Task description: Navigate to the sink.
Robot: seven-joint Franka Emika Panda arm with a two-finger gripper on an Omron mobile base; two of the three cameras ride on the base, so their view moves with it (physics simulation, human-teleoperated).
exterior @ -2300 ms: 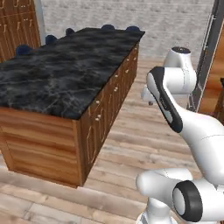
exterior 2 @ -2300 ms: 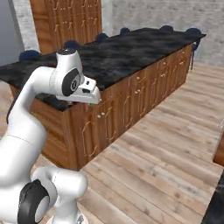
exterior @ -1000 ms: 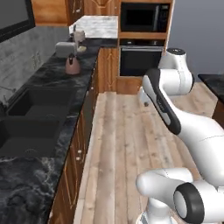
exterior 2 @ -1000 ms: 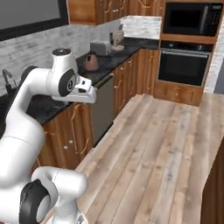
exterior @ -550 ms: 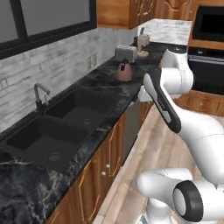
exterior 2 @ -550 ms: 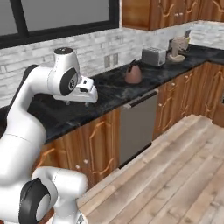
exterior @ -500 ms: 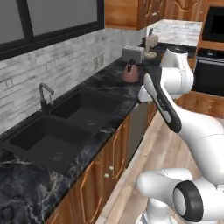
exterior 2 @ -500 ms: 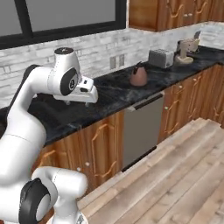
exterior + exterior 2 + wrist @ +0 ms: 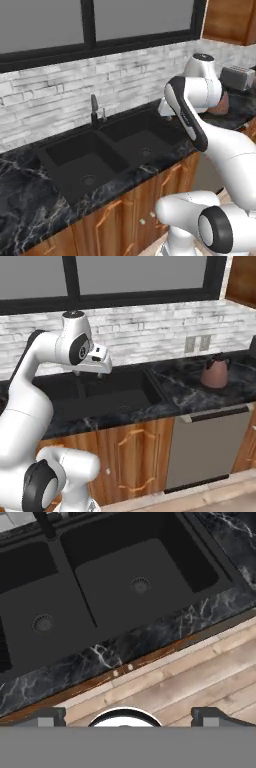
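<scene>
I see the sink set into the desk, its two basins running along the front edge, with the faucet at the back edge against the brick wall. The fingers hang above the floor just off the front edge; I cannot tell their spacing. A kettle stands toward the desk's right end.
</scene>
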